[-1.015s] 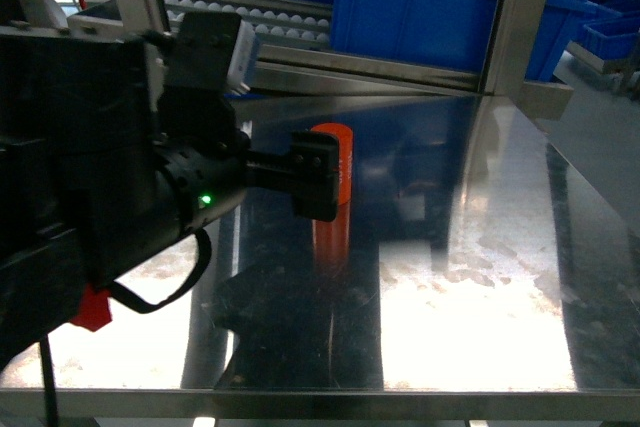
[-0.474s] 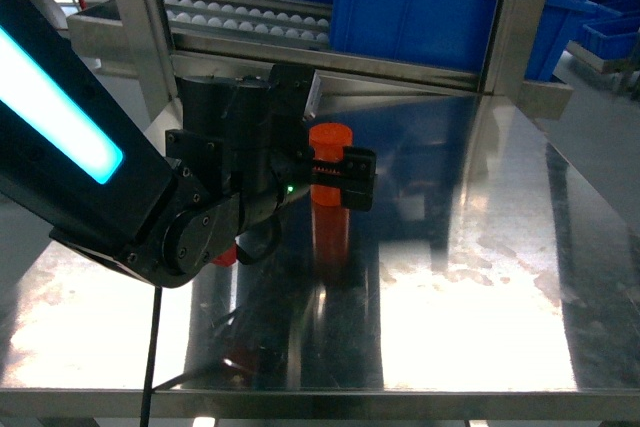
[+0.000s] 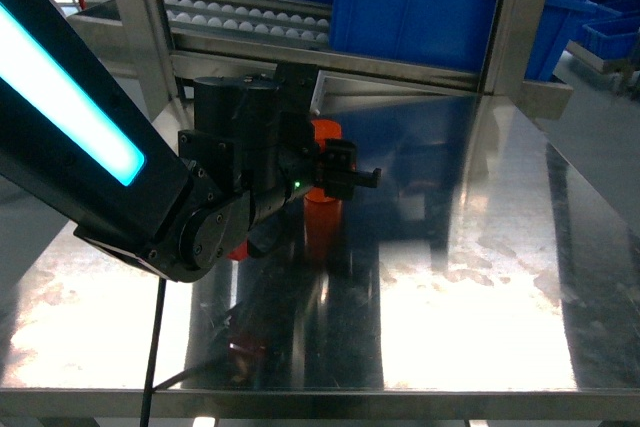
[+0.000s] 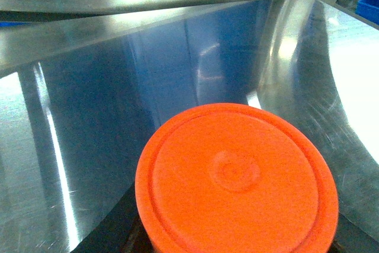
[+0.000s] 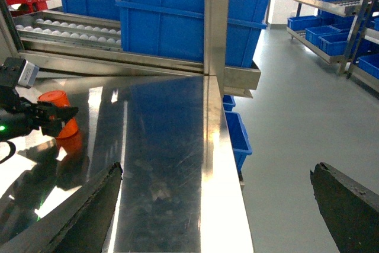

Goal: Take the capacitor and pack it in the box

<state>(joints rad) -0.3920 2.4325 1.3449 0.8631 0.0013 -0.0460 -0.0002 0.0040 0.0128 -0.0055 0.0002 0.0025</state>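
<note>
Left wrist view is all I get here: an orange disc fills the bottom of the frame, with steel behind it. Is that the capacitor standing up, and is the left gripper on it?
Observer: Yes. In the head view the capacitor stands upright on the steel table, with the left gripper level with its middle. I cannot tell whether the jaws press it.
Operator: Where is the right arm?
Observer: Its own camera shows the right gripper open wide, well apart from the capacitor.
Operator: And the box?
Observer: No pink tub shows in any view, only blue bins behind the table.
</note>
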